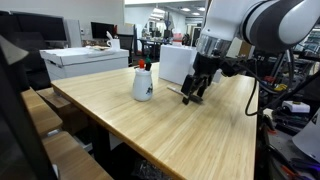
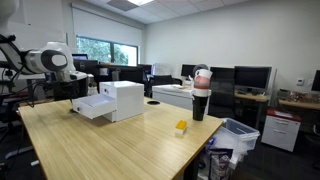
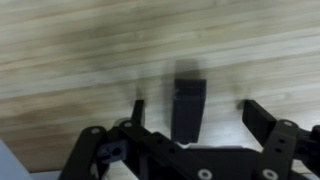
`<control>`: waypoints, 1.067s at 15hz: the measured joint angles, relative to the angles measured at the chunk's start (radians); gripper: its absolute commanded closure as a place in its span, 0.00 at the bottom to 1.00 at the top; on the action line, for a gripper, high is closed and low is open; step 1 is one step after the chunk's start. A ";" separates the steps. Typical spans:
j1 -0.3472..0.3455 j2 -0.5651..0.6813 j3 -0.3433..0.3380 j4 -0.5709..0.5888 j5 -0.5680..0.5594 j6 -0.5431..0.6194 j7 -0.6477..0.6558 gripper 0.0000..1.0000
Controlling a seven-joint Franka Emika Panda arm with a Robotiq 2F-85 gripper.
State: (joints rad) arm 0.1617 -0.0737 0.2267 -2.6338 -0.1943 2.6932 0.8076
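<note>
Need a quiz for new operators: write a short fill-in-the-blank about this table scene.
1. The gripper is low over the wooden table with its jaws ____.
2. In the wrist view a dark block lies ____ the two fingers.
3. In an exterior view the small block near the table's edge is ____ in colour.
Missing words: open; between; yellow.
</note>
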 measured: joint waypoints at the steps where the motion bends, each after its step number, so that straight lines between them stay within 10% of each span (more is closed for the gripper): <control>1: 0.000 0.000 -0.003 0.000 0.010 0.000 -0.019 0.00; 6: 0.000 0.001 -0.020 0.006 0.130 -0.001 -0.175 0.00; 11: 0.000 0.002 -0.031 0.017 0.207 -0.009 -0.255 0.54; 16: 0.000 0.003 -0.037 0.039 0.212 -0.043 -0.259 0.84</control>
State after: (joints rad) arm 0.1617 -0.0712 0.1901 -2.5943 0.0182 2.6505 0.5487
